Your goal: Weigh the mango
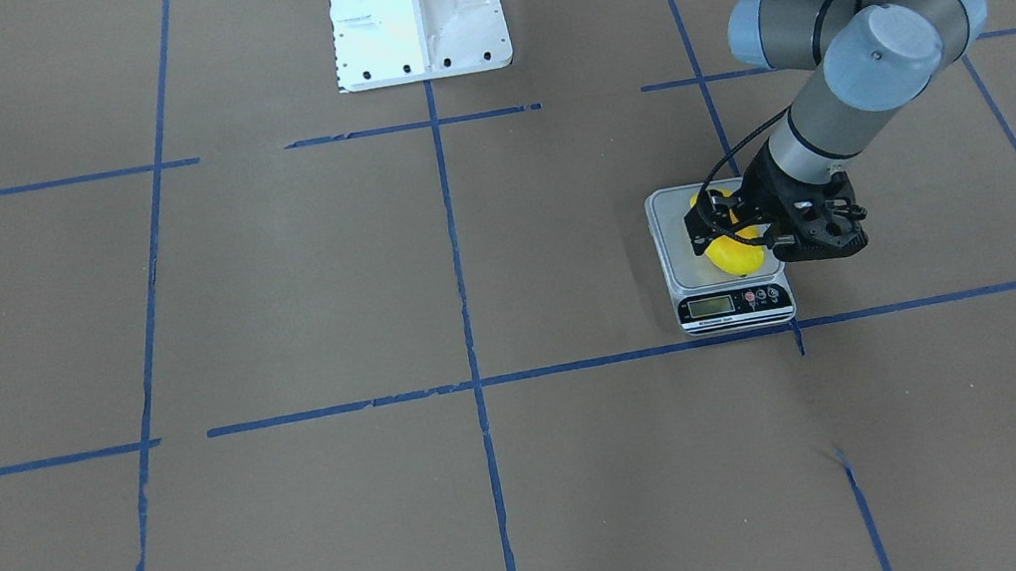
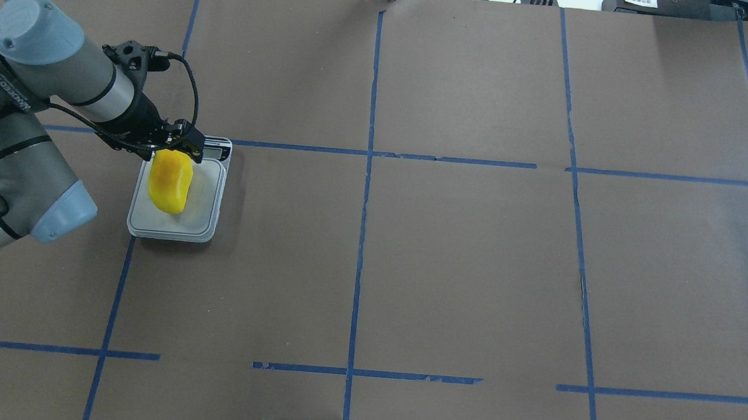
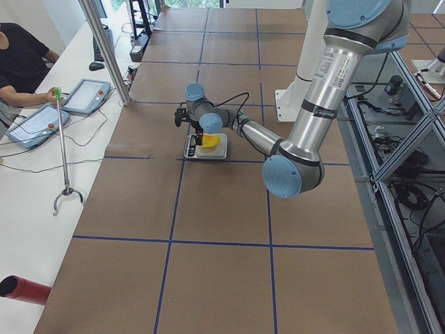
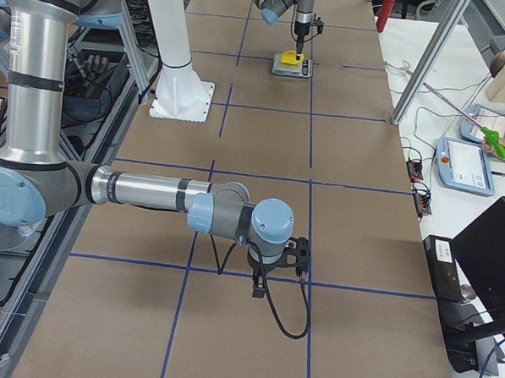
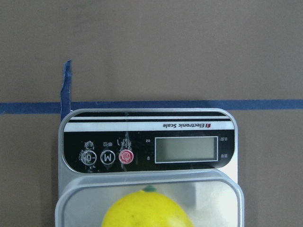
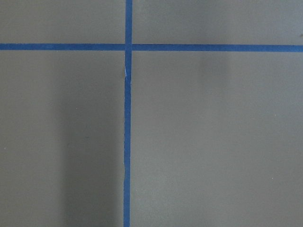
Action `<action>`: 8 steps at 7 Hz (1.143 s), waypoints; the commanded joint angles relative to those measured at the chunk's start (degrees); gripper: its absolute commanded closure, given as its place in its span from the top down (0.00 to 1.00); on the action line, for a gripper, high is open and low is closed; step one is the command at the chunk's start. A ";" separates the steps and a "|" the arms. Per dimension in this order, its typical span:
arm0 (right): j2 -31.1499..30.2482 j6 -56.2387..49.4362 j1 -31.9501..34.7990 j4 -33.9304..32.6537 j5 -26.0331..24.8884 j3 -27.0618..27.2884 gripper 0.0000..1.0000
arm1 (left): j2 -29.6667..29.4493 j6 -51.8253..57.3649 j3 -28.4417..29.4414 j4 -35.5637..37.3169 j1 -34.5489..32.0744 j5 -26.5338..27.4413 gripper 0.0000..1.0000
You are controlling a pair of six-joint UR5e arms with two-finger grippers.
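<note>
The yellow mango [image 2: 169, 184] with an orange blush is on the platform of the small digital scale [image 2: 203, 223] at the table's left. My left gripper [image 2: 175, 146] is open around the mango's far end; the mango rests on the platform. In the front view the fingers straddle the mango [image 1: 738, 259] above the scale [image 1: 732, 302]. The left wrist view shows the mango's tip [image 5: 147, 210] and the scale's blank display [image 5: 187, 149]. My right gripper [image 4: 281, 262] shows only in the right side view, low over bare paper; I cannot tell whether it is open or closed.
The table is brown paper with a blue tape grid. The white robot base [image 1: 417, 12] stands at the robot's side. An operator with tablets [image 3: 31, 125] sits beyond the far edge, beside a metal post [image 3: 104, 49] and a grabber stick [image 3: 64, 167].
</note>
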 commanded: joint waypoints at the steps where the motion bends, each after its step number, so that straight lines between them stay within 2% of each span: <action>1: 0.00 0.00 0.00 0.00 0.00 0.00 1.00 | -0.22 12.34 -12.50 15.82 -5.59 -0.01 1.00; 2: 0.00 0.00 0.00 0.00 0.00 0.00 1.00 | 0.30 17.73 -16.65 19.91 -8.84 -0.01 1.00; 3: 0.00 0.00 0.00 0.00 0.00 0.00 1.00 | 1.87 22.22 -17.82 20.21 -13.65 -0.01 1.00; 4: 0.00 0.00 0.00 0.00 0.00 0.00 1.00 | 5.63 32.97 -17.75 21.52 -19.62 -0.70 1.00; 5: 0.00 0.00 0.00 0.00 0.00 0.00 1.00 | 10.97 42.30 -15.66 21.71 -26.81 -6.54 1.00; 6: 0.00 0.00 0.00 0.00 0.00 -0.09 1.00 | 14.77 51.53 -12.07 21.71 -33.24 -9.30 1.00; 7: 0.00 -0.08 0.00 0.00 0.00 -0.09 1.00 | 17.59 59.54 -7.51 21.45 -35.91 -9.32 1.00; 8: 0.00 0.00 0.00 0.00 0.00 -0.09 1.00 | 18.40 62.32 -2.16 20.92 -37.85 -9.32 1.00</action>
